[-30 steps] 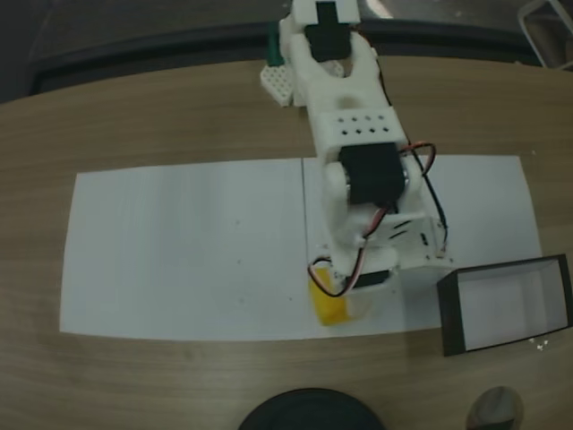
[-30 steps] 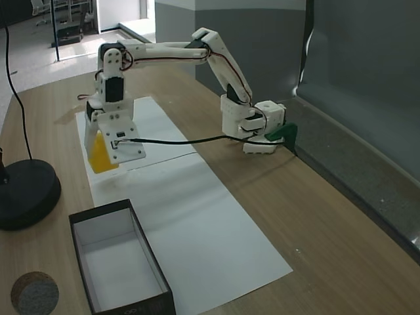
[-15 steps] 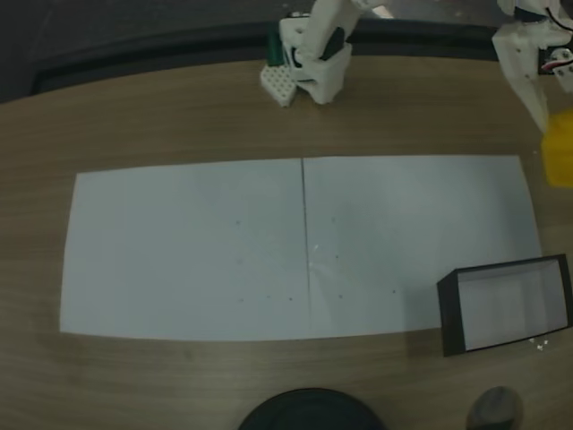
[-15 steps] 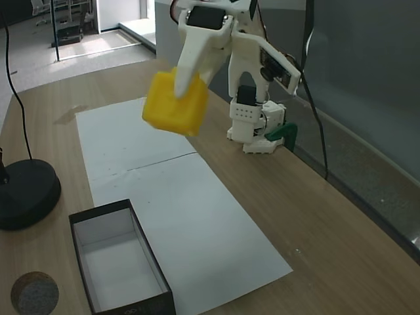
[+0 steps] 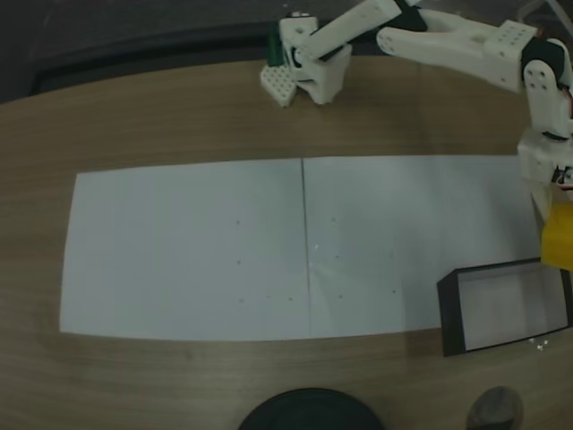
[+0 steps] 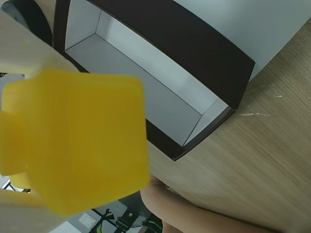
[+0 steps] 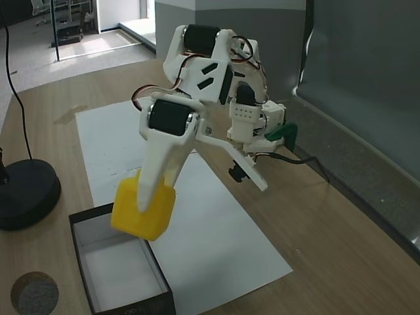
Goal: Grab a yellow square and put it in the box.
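The yellow square (image 7: 143, 211) hangs in the air, pinched by my gripper (image 7: 148, 195), which is shut on it. In that fixed view it hovers just over the far end of the box (image 7: 121, 272), a low black-walled tray with a white floor. In a fixed view from above, the yellow square (image 5: 560, 238) sits at the right edge under my gripper (image 5: 557, 222), just beyond the box (image 5: 450, 309). In the wrist view the blurred yellow square (image 6: 77, 141) is close up at the left, and the open box (image 6: 194, 46) shows to its upper right.
White paper sheets (image 5: 197, 251) cover the middle of the wooden table. A black round lamp base (image 7: 26, 193) and a grey disc (image 7: 34, 293) stand near the box. The arm's base (image 5: 300, 63) is clamped at the far table edge.
The gripper lifted the yellow square off the paper, swung it high across the table, and has now come down with it over the box.
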You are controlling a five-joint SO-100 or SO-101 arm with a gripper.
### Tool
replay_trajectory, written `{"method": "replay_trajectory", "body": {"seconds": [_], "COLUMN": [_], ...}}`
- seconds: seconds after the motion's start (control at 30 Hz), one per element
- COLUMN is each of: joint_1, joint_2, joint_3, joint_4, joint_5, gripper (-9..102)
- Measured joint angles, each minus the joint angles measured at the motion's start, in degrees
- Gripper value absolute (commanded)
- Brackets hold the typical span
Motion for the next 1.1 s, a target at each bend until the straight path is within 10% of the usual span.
{"method": "replay_trajectory", "body": {"seconds": [0.73,0.87,1.1], "joint_1": [4.0,4.1,4.8], "joint_2": [-1.0,-1.0,12.2], "joint_3": [0.0,-2.2,-9.5], "joint_4": [-1.5,4.6,22.5], "joint_5": [1.7,2.1,2.2], "gripper": [21,-1,0]}}
